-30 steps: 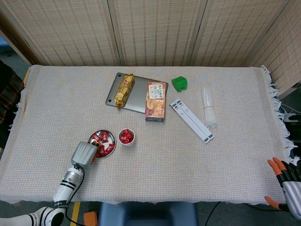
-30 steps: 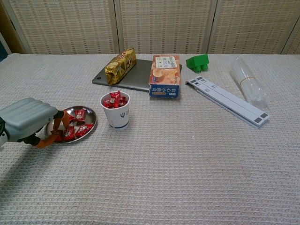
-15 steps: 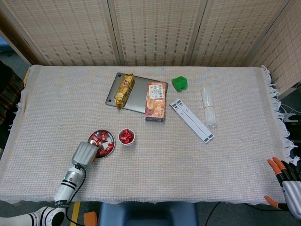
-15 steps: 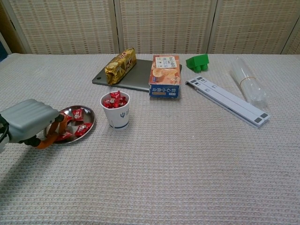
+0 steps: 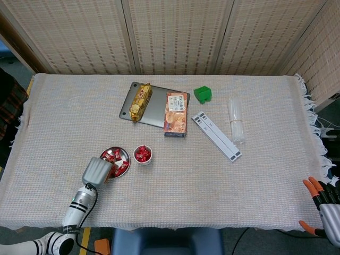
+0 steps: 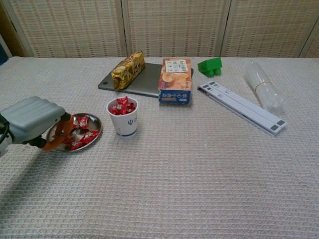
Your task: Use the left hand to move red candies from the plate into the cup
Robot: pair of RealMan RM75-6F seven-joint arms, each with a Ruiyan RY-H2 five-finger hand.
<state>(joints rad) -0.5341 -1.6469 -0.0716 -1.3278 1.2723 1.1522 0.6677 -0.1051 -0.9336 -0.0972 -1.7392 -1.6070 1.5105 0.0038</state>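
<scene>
Red candies [image 6: 80, 131] still on plate [image 6: 94, 121], more already in cup [image 6: 123, 117] just beside it. Left hand [image 6: 32, 122] over plate's left rim, fingers down; can't tell if pinching one. Pick step. Next: confirm grasp, lift, carry over cup.

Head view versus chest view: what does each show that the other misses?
Only the head view shows the right hand, off the table's near right corner, and the table's fringed edges. Only the chest view shows the left hand's orange fingers reaching down at the plate's left rim, and the cup's side wall. Both show the left hand, plate, red candies, filled cup, and the snacks behind.
</scene>
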